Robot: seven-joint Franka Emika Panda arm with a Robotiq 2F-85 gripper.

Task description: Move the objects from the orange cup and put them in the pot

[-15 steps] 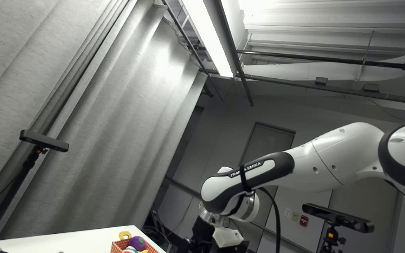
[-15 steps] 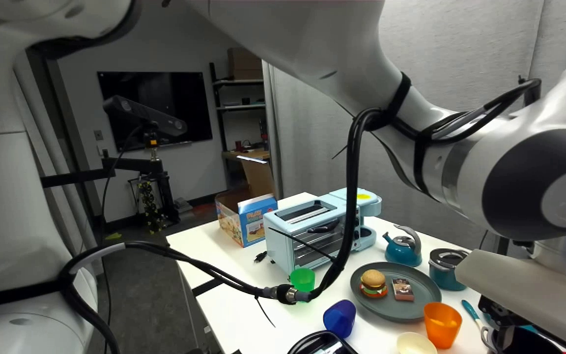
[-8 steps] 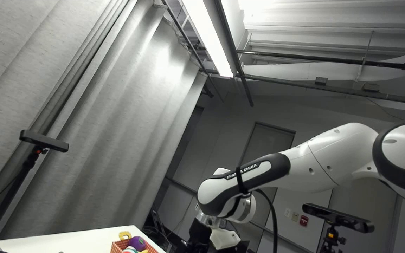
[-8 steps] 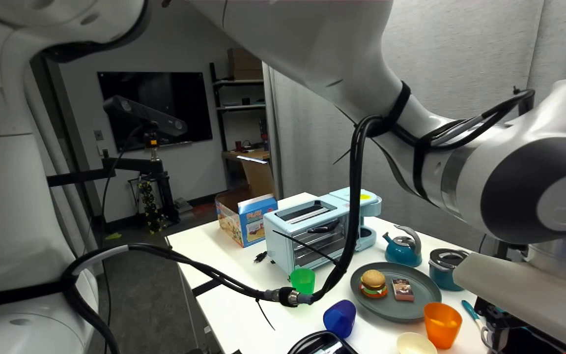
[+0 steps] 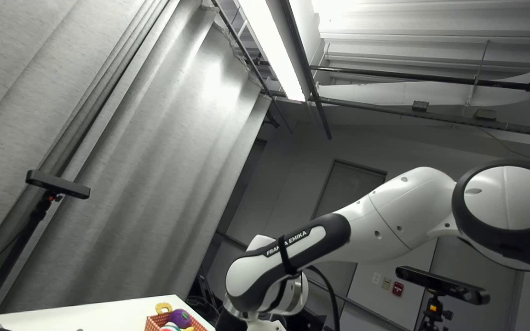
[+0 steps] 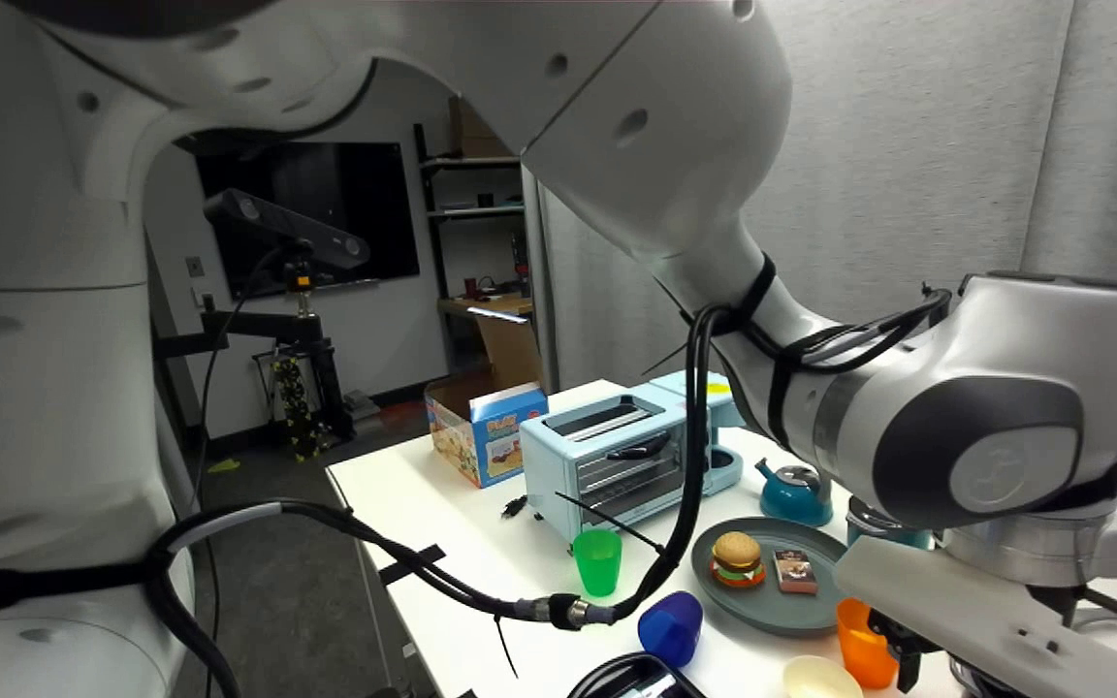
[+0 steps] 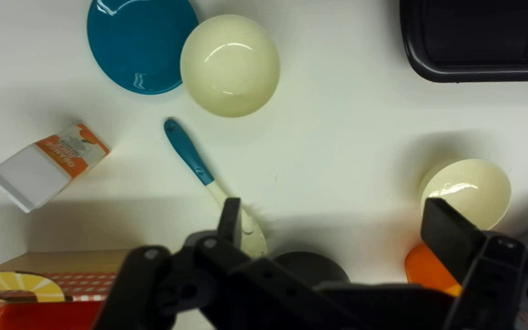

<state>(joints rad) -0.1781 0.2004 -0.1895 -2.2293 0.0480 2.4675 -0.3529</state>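
Note:
The orange cup (image 6: 861,640) stands on the table near the plate, partly covered by my gripper in an exterior view. In the wrist view the orange cup (image 7: 426,268) shows at lower right, behind one finger, with a bit of something yellow (image 7: 454,289) inside. My gripper (image 7: 337,217) is open with nothing between its fingers, above the table and beside the cup. A teal pot (image 6: 869,523) with a dark lid stands beyond the plate, partly hidden by the arm. A dark round thing (image 7: 312,266) lies below the gripper; I cannot tell what it is.
A grey plate (image 6: 752,616) carries a toy burger (image 6: 738,559) and a small box (image 6: 795,571). Around stand a blue cup (image 6: 671,628), a cream bowl (image 7: 470,192), a spatula (image 7: 190,151), a juice carton (image 7: 48,167), a black tray (image 7: 438,71) and a red-checked basket (image 5: 154,321).
The arm has swung leftward and somewhat down in both exterior views. The gripper now covers part of the orange cup, which stood fully in view before. Nothing was taken hold of.

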